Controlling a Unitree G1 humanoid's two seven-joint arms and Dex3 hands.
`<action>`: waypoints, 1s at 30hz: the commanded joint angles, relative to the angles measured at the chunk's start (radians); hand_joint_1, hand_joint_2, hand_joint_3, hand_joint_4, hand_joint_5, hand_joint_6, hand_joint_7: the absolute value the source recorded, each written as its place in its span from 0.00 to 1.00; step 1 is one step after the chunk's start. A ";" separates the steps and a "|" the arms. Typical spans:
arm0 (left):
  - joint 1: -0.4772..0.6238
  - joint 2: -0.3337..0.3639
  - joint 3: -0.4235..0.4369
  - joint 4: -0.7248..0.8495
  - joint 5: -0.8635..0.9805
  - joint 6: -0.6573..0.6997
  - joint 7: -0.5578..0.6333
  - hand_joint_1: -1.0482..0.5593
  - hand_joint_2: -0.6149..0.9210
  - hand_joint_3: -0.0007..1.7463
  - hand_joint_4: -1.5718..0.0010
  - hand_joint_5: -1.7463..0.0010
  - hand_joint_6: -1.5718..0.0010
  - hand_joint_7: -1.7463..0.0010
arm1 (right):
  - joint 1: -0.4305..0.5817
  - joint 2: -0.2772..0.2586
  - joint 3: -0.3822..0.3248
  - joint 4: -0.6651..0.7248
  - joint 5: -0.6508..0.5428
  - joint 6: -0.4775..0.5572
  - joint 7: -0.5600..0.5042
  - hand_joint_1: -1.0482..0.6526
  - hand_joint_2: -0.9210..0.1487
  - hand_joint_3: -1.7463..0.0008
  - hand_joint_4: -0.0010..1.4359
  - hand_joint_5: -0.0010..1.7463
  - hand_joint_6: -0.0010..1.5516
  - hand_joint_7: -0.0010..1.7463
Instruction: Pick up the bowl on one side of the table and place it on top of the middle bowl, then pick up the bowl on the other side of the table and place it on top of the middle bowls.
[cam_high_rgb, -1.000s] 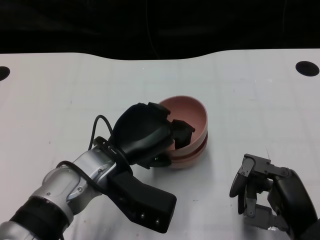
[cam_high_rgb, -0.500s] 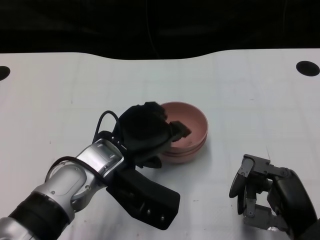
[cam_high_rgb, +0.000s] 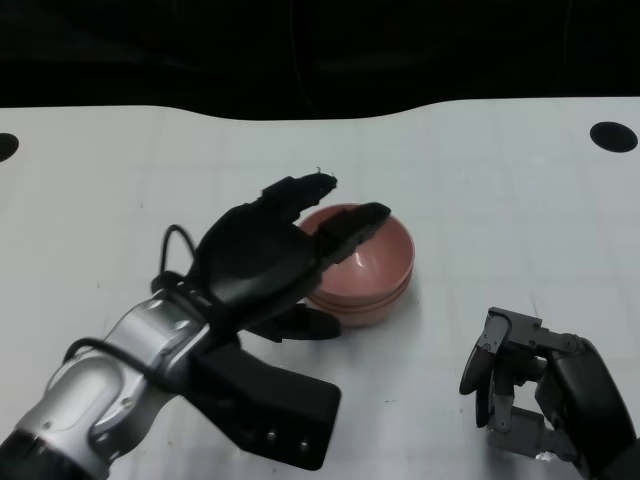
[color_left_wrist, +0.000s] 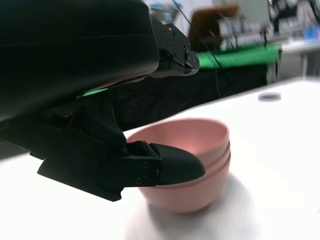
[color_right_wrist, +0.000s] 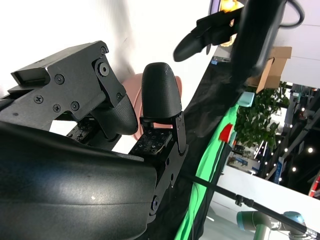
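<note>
The left robot hand (cam_high_rgb: 262, 262) has let go of the top pink bowl (cam_high_rgb: 368, 250) and opened since a second ago, when its fingers curled over the bowl's near-left rim; the bowl, tilted then, now sits level in the pink bowl stack (cam_high_rgb: 360, 300) near the middle of the white table (cam_high_rgb: 480, 180). The fingers (cam_high_rgb: 345, 228) are spread flat above the rim, holding nothing. The left wrist view shows one fingertip (color_left_wrist: 175, 167) lying close against the stack's outer wall, though whether it touches cannot be told, and the nested rims (color_left_wrist: 220, 150) sitting even. The right robot hand (cam_high_rgb: 520, 385) rests near the table's front right corner, fingers loosely curled around nothing. No loose bowl shows on either side of the table, so the stacking looks complete and the step in hand is the release. Doing it well likely means lifting the left hand straight up and back toward the front left edge, keeping the low fingertip clear of the wall so the stack is neither dragged nor tipped.
</note>
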 joint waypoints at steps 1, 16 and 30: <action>0.065 0.011 0.066 -0.020 -0.089 -0.068 0.064 0.19 1.00 0.24 0.95 0.88 0.87 0.98 | 0.005 -0.002 -0.016 -0.007 0.010 0.001 0.000 0.59 0.57 0.11 0.64 1.00 0.55 0.85; 0.347 -0.067 0.277 0.113 -0.439 -0.515 0.286 0.41 1.00 0.05 0.99 0.22 0.86 0.55 | 0.012 0.000 -0.017 -0.011 0.006 0.012 0.003 0.60 0.59 0.09 0.65 1.00 0.55 0.86; 0.599 -0.172 0.342 -0.121 -1.043 -0.268 -0.081 0.57 0.81 0.49 0.53 0.22 0.56 0.42 | 0.008 -0.004 -0.024 -0.018 0.024 0.048 0.023 0.60 0.57 0.11 0.64 1.00 0.56 0.81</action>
